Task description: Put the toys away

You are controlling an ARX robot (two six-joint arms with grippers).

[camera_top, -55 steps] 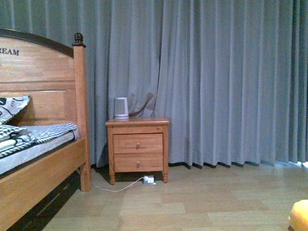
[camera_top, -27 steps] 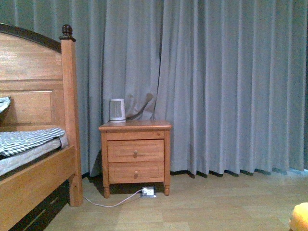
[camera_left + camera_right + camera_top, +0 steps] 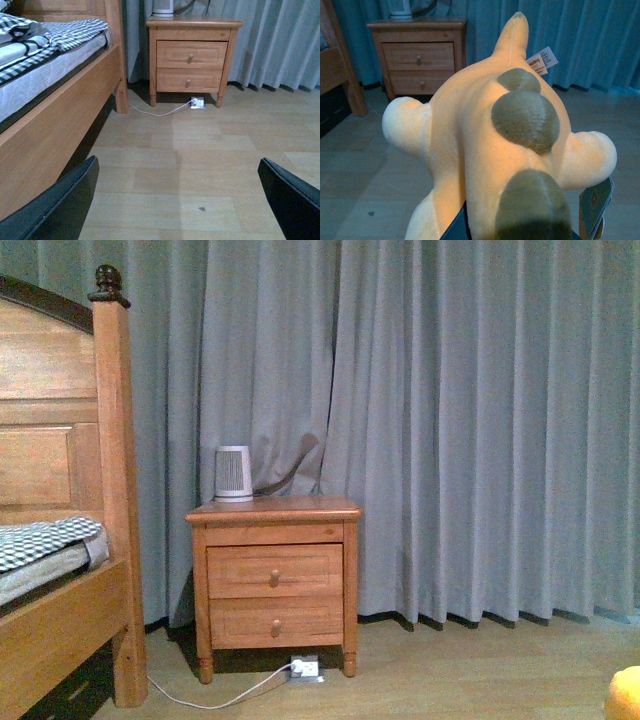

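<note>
Bedroom: grey curtain (image 3: 480, 420) across the far wall, wood floor (image 3: 200, 150). Nightstand (image 3: 272, 580) with 2 drawers stands against the curtain, white slatted unit (image 3: 234, 474) on top, power strip (image 3: 305, 668) underneath, bed (image 3: 60, 540) to its left. Left gripper (image 3: 177, 167): jaws wide, nothing between them, bare floor below. Right gripper (image 3: 517, 227): clamped on the orange plush toy (image 3: 485, 130), which hides most of the jaws. Toy is at near right, only its edge showing in the front view.
</note>
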